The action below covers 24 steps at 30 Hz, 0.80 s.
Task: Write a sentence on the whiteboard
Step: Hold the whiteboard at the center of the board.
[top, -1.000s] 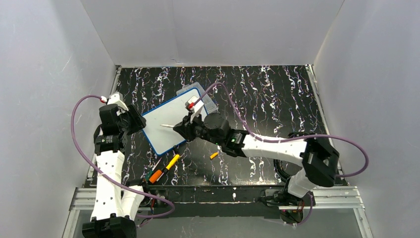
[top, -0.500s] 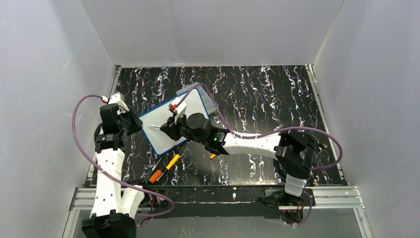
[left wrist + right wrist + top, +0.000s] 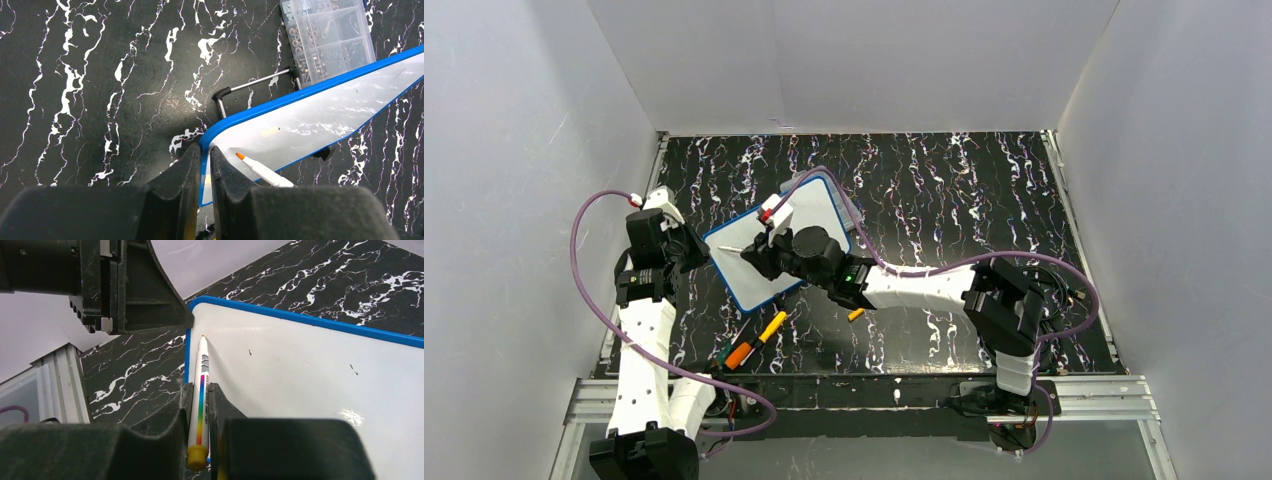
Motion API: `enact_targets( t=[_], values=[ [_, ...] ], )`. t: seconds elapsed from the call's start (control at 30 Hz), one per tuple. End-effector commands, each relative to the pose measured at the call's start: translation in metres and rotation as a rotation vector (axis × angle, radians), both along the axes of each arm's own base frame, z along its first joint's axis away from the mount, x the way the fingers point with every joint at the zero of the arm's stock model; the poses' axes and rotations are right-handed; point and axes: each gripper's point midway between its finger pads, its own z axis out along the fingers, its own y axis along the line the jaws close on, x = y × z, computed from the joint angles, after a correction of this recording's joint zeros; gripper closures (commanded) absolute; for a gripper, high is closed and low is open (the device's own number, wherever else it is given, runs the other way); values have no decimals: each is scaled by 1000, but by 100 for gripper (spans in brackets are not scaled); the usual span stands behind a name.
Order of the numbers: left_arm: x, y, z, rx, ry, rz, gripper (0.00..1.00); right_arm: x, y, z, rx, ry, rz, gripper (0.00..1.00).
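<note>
Swung over: my right claw (image 3: 200, 390) has crossed the board (image 3: 310, 370) toward its left corner.
It pinches the pen (image 3: 202, 365), tip just short of my left claw (image 3: 204, 155), which is clamped on the board's rim. No sentence yet that I can see, so all the writing remains. Box (image 3: 327, 35) lies beyond the left claw, screwdrivers in front of the board; the left claw crowds my start.

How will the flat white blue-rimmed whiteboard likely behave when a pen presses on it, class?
Probably stiff: the flat white whiteboard with a blue rim is clamped only at one corner by the left claw, yet its edges run straight. Likely slippery: its glossy face shows glare. It may pivot when the right claw presses its white orange-tipped marker.
</note>
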Motion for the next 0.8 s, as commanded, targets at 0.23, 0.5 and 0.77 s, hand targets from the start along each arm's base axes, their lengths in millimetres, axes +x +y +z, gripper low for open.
enact_targets(
  t=[0.23,0.5,0.77],
  values=[
    [-2,-4,-4,-1,12,-27,94,10,13,38,93,-66,-29,99],
    [-2,-2,-6,6,21,-16,97,14,17,32,77,-62,-40,99],
    [-2,-2,-6,8,21,-19,100,18,13,19,44,-53,-69,99]
  ],
)
